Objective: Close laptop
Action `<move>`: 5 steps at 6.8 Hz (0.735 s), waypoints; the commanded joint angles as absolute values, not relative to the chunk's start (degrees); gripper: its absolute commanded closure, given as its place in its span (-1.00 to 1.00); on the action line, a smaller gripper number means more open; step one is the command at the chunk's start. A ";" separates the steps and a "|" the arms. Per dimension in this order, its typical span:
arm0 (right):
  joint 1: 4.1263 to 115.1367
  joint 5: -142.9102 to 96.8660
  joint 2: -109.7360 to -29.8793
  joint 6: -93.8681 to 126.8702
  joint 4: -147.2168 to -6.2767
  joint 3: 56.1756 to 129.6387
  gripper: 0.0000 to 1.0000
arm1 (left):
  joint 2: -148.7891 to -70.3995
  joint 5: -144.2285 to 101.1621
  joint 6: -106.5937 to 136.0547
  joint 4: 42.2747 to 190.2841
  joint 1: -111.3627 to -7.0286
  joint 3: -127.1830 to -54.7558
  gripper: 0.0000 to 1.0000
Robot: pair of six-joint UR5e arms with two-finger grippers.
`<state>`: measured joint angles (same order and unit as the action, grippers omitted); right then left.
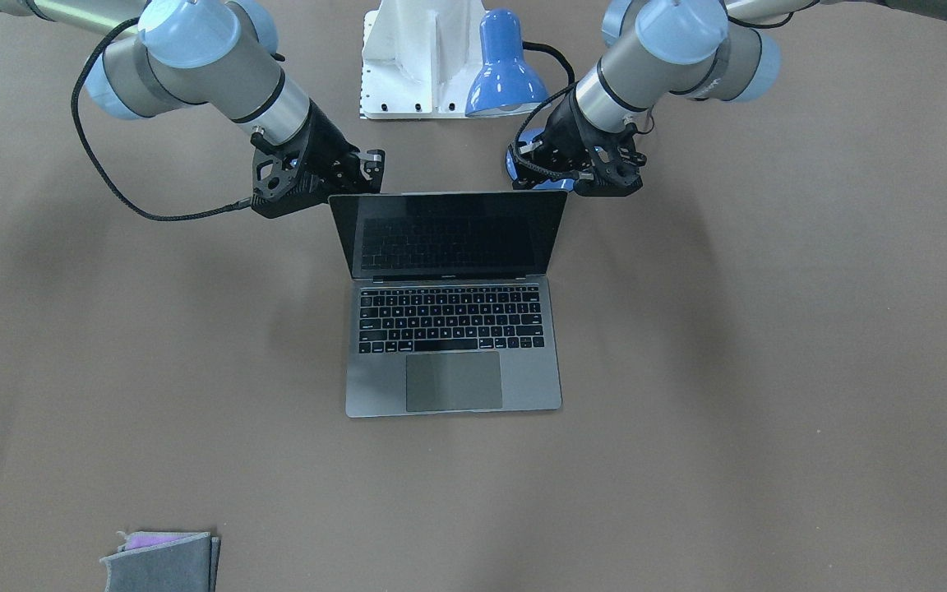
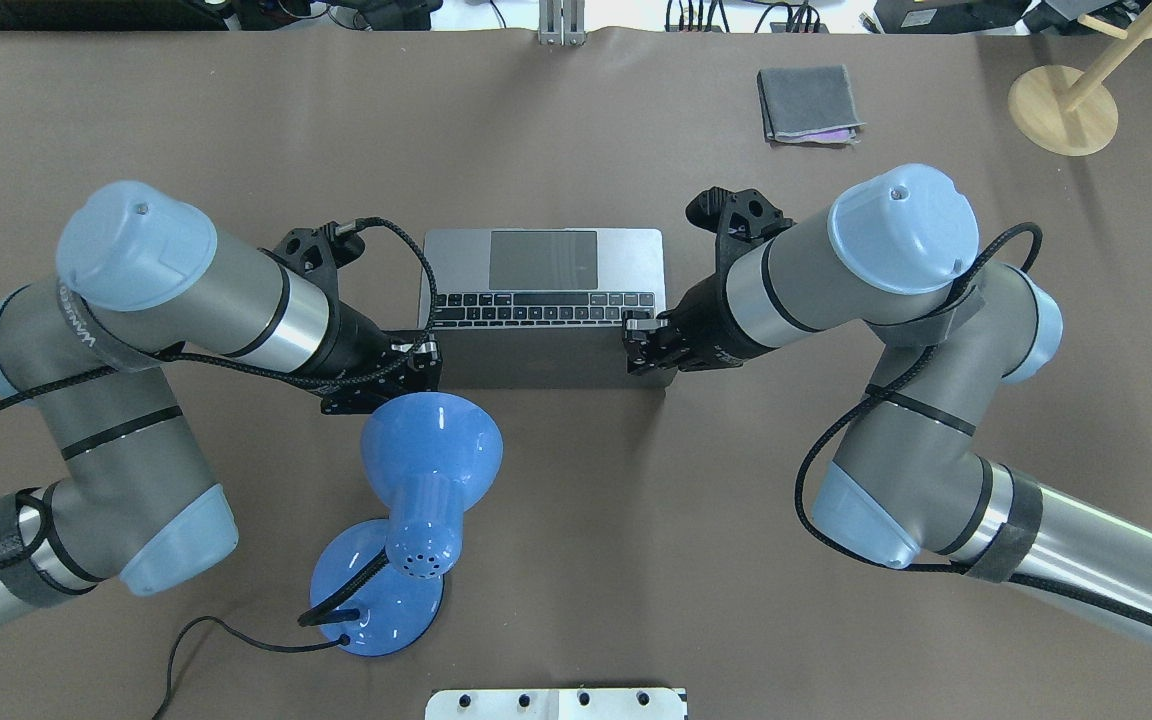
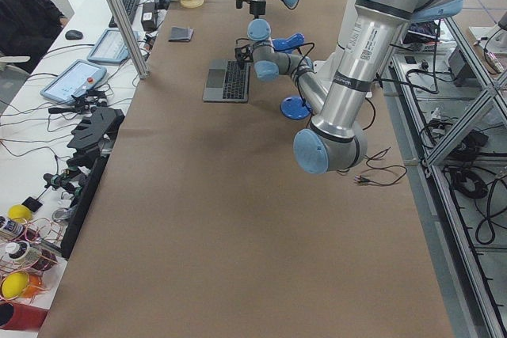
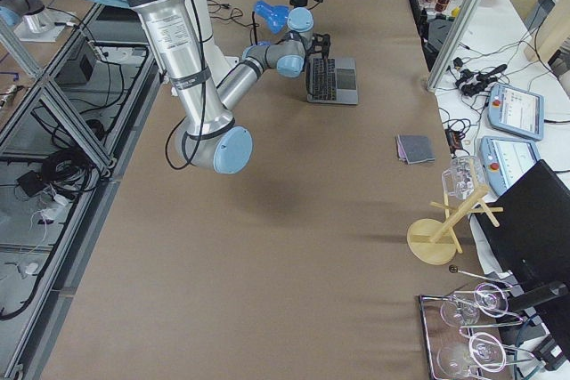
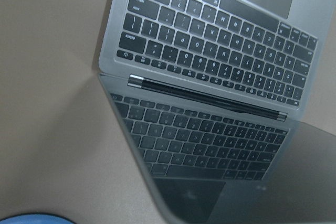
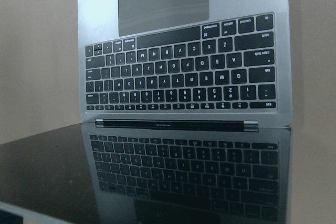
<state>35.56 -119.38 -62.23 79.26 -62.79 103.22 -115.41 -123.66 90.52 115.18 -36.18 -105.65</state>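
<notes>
The right gripper [image 1: 368, 167] stood at one top corner of the laptop's [image 1: 453, 329] lid [image 2: 551, 360] and the left gripper [image 1: 580, 184] at the other, each coming in from its own side. How far either pair of fingers was spread could not be told: the overhead and front views showed only black gripper bodies against the lid's edges, and neither wrist view had any finger in it. Whether they touched the lid or sat just beside it could not be told either. The laptop lay open near the middle of the brown table [image 1: 769, 370], hinge toward the robot and trackpad [image 1: 453, 381] on the far side. Its base was flat on the table and its lid raised, the bare grey back facing the robot. The screen [image 1: 449, 234] was dark and mirrored the black keys [image 1: 450, 319]. A blue lamp [image 2: 431, 445] stood just behind the lid on the left arm's side, its shade near the left gripper. A folded grey cloth [image 2: 808, 100] lay well apart, past the laptop toward the table's far edge.
</notes>
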 commanded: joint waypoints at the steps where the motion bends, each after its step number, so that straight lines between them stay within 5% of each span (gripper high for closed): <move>1: 36.73 -119.36 -61.35 79.19 -62.67 102.13 1.00 | -119.16 -123.75 89.83 115.66 -39.71 -100.40 1.00; 5: 38.93 -119.36 -53.03 78.93 -62.58 91.28 1.00 | -123.92 -123.40 83.94 115.75 -42.18 -91.51 1.00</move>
<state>38.06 -119.38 -56.71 79.01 -62.64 96.21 -122.87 -123.49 84.97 115.68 -41.71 -93.84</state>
